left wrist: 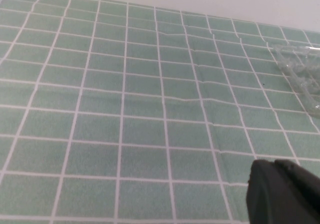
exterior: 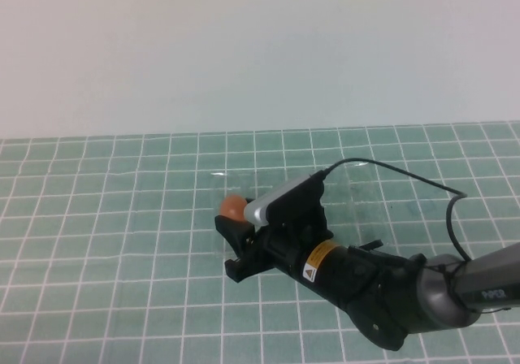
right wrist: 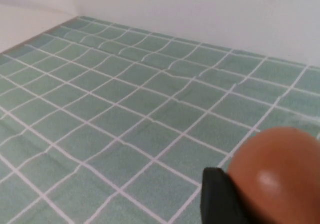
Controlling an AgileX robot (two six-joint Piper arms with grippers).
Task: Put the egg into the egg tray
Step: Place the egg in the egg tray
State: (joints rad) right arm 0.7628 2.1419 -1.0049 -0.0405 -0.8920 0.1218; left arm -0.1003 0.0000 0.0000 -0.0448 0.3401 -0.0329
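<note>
The orange-brown egg [exterior: 232, 205] sits at the tip of my right gripper [exterior: 231, 221], which reaches in from the lower right and is shut on it. In the right wrist view the egg [right wrist: 280, 171] presses against one black finger [right wrist: 219, 199]; the other finger is out of frame. The transparent egg tray [exterior: 357, 197] lies on the green grid mat, mostly under and behind the right arm. The egg is over its left edge. The tray's corner also shows in the left wrist view [left wrist: 300, 66]. My left gripper [left wrist: 282, 189] is shut and empty, well up over bare mat, and out of the high view.
The green grid mat [exterior: 106, 234] covers the table up to a plain white wall at the back. A black cable [exterior: 406, 177] loops from the right wrist camera over the tray area.
</note>
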